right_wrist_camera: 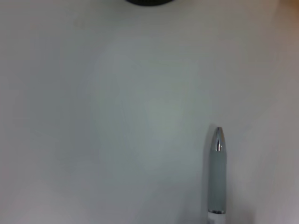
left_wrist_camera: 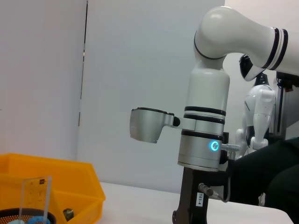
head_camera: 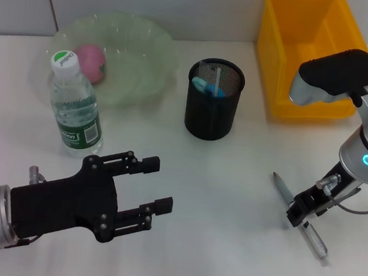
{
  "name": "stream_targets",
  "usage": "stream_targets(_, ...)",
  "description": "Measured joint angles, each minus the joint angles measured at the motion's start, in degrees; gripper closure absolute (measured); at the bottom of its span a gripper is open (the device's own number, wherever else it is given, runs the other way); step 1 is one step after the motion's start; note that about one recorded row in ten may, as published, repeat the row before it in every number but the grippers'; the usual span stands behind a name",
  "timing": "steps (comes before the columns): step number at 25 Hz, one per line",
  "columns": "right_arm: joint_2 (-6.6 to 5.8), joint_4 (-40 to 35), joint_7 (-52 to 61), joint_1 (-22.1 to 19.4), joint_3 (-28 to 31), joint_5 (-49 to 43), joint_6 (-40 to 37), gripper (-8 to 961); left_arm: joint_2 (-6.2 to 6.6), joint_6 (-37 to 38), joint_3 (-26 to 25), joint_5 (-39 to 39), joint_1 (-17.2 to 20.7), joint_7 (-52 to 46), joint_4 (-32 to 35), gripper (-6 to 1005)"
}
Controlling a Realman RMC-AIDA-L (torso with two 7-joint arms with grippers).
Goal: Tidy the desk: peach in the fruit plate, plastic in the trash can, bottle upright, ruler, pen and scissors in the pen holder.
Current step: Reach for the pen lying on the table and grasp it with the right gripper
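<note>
A grey pen (head_camera: pixel 285 193) lies on the white desk at the right; it also shows in the right wrist view (right_wrist_camera: pixel 217 172). My right gripper (head_camera: pixel 303 208) is down on the pen's middle. My left gripper (head_camera: pixel 156 186) is open and empty at the front left, above the desk. The black mesh pen holder (head_camera: pixel 214 100) stands at the centre with blue handles in it; the left wrist view shows a clear ruler (left_wrist_camera: pixel 35 193) standing in it. A pink peach (head_camera: pixel 90 62) lies in the green fruit plate (head_camera: pixel 142 61). A water bottle (head_camera: pixel 75 107) stands upright in front of the plate.
A yellow bin (head_camera: pixel 308 52) stands at the back right, behind my right arm; it also shows in the left wrist view (left_wrist_camera: pixel 60 186). The pen holder's base (right_wrist_camera: pixel 149 1) is just in the right wrist view, beyond the pen's tip.
</note>
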Motion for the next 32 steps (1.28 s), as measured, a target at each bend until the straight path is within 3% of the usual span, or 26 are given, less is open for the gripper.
stream_targets(28,-0.03,2.02,-0.01,0.84,0.08,0.0,0.02,457,-0.09,0.06,0.09,0.0,0.0,0.0,0.0,360)
stream_targets(32,-0.05,2.02,-0.01,0.9,0.09,-0.03,-0.01,557,-0.09,0.09,0.09,0.0,0.0,0.0,0.0,360)
